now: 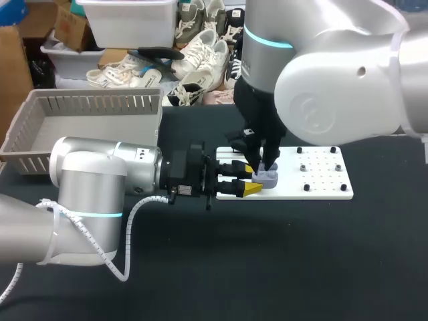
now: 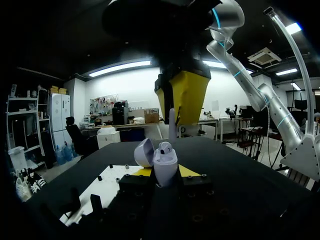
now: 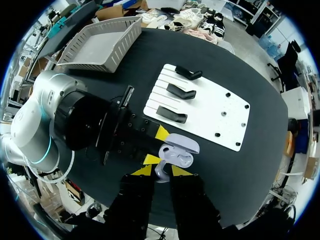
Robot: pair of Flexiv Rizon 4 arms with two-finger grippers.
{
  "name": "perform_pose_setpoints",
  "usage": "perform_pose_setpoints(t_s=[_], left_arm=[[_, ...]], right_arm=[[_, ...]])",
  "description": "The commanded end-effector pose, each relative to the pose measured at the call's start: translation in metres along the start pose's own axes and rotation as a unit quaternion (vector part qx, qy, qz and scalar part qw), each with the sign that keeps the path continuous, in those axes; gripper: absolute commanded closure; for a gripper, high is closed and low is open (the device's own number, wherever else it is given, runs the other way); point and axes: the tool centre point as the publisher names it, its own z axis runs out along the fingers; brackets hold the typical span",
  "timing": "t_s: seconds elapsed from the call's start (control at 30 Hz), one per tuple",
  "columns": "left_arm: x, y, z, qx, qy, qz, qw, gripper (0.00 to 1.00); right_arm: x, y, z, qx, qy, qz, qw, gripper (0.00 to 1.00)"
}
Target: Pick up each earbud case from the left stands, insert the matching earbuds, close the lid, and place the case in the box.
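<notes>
A lavender earbud case (image 2: 166, 169) stands with its lid open, and my left gripper (image 2: 165, 173) is shut on its body from both sides. One earbud (image 2: 165, 147) sits in the case. From overhead the case (image 1: 268, 178) hangs just above the white stand board (image 1: 317, 182), with the left gripper (image 1: 248, 180) beside it. My right gripper (image 1: 263, 160) points straight down over the case, shut on a second earbud (image 3: 160, 173) between its yellow tips. In the right wrist view the open case (image 3: 178, 153) lies just ahead of the right gripper (image 3: 161, 171).
Three black stands (image 3: 181, 91) sit bare on the white board's left part, with small pegs on its right part. A grey slatted box (image 1: 87, 104) stands at the table's back left. Black tabletop lies in front of the board.
</notes>
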Motion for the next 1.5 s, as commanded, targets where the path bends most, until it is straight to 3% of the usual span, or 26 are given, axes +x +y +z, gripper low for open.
perform_pose_setpoints(t_s=[0.03, 1.5], left_arm=[[0.0, -0.001, 0.0, -0.003, 0.0, 0.001, 1.0, 1.0], [0.0, -0.001, 0.0, -0.003, 0.0, 0.001, 1.0, 1.0]], right_arm=[[-0.001, 0.002, 0.003, 0.01, 0.0, 0.003, 1.0, 1.0], [-0.01, -0.001, 0.013, 0.001, -0.005, 0.016, 1.0, 1.0]])
